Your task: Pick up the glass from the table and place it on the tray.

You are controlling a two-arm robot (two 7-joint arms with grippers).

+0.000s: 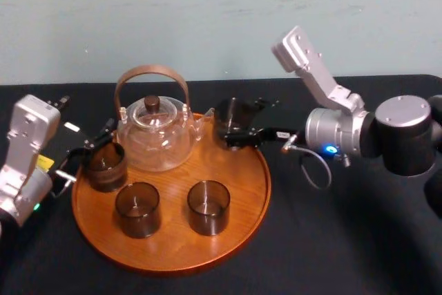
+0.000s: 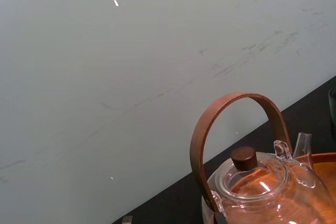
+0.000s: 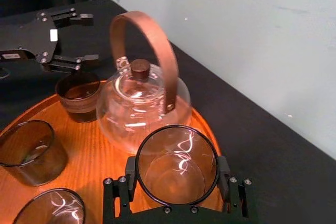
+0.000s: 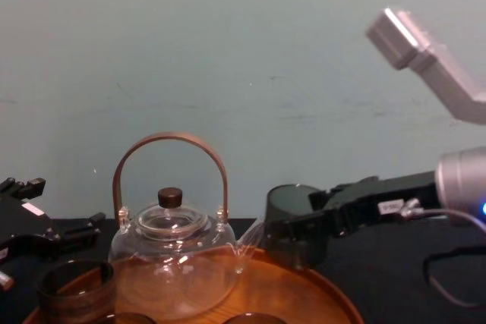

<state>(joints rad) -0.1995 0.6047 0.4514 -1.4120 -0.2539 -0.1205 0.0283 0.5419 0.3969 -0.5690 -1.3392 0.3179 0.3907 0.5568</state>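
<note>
The right gripper (image 3: 176, 174) has its jaws clamped on the glass (image 3: 177, 153), one of its fingers (image 3: 224, 176) on each side of the round wall just under the rim. The glass stands upright and open-mouthed over the far right part of the tray (image 1: 242, 198), just beside the spout of the teapot (image 1: 153, 132).

It is a small, thin-walled tumbler of smoky glass: light, stiff, smooth and easy to crack, I judge. A grip across the widest part of the wall, as here, seems the soundest hold (a pinch on the rim alone would likely slip or chip it). The squeeze should be no firmer than needed, and the set-down gentle, since glass on wood beside a glass pot leaves little room for a knock.

Three other glasses (image 1: 137, 208) stand on the tray. The left gripper (image 3: 88, 36) sits with its jaws apart just behind the back-left one, over the table (image 1: 331, 240).

Hard to make out: whether the held glass's base rests on the tray or hangs above it. The gap between glass and spout is also unclear. The left wrist view catches just the teapot and part of the tray, so it tells nothing of how near the left gripper is to its neighbouring glass.
</note>
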